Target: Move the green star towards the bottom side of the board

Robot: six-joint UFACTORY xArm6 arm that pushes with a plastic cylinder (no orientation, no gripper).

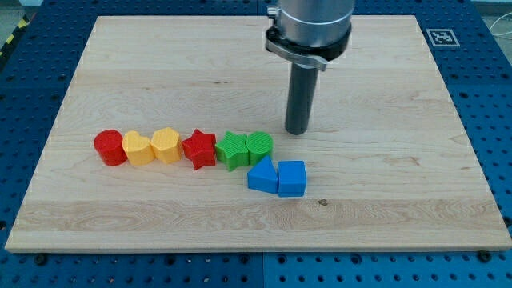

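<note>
The green star point(232, 150) lies near the middle of the wooden board point(160, 64), in a row of blocks. It touches the red star point(199, 149) on its left and a green round block point(259, 146) on its right. My tip point(297, 131) rests on the board up and to the right of the green round block, about a block's width from it and apart from the green star.
Further left in the row sit a yellow hexagon point(166, 145), a yellow heart point(138, 149) and a red cylinder point(109, 148). A blue triangle-like block point(262, 175) and a blue cube point(292, 178) lie just below the green pair.
</note>
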